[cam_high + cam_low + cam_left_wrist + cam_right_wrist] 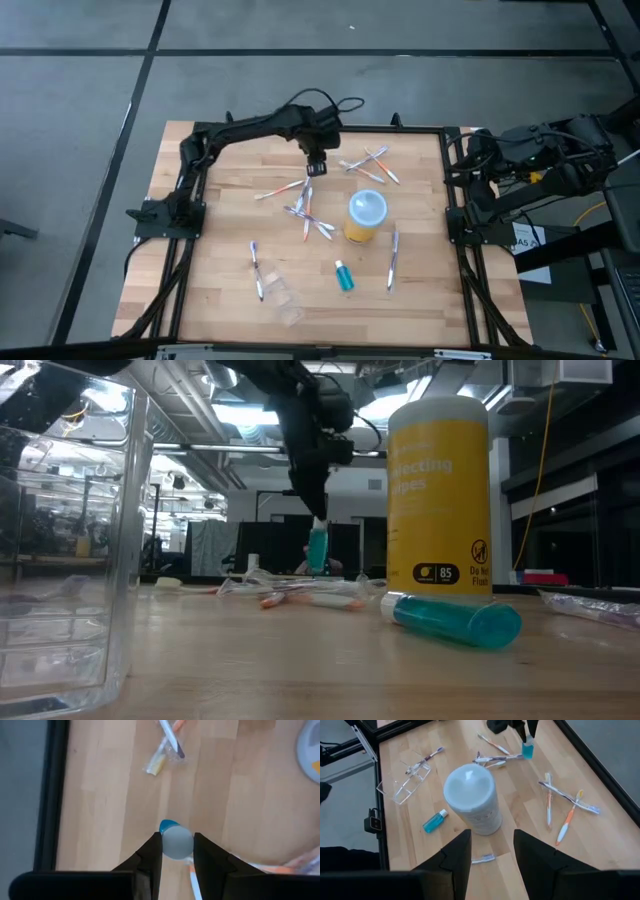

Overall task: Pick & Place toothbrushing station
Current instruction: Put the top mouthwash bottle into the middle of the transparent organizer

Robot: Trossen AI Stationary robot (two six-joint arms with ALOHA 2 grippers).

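My left gripper (315, 166) hangs over the far middle of the table, shut on a small teal tube (317, 549) lifted above the wood. A second teal tube (344, 276) lies on its side near the front. The yellow wipes canister with the pale-blue top (365, 216) stands upright at the centre. Toothbrushes (305, 210) lie scattered beneath and around the left gripper, with more at the far right (368, 163). A clear plastic holder (284, 298) lies at the near left. My right gripper (492, 851) waits open, high beyond the table's right edge. My left gripper pinches the tube's pale capped top end (176, 842) between its two fingers. The fingers come from above, pointing steeply down. The tube hangs upright below them (528, 750), clear of the table and of the toothbrushes beneath it.
Single toothbrushes lie right of the canister (393, 257) and at the near left (256, 268). A black frame (450, 190) borders the table's left, far and right sides. Bare wood shows at the far left (230, 160) and near right (430, 290).
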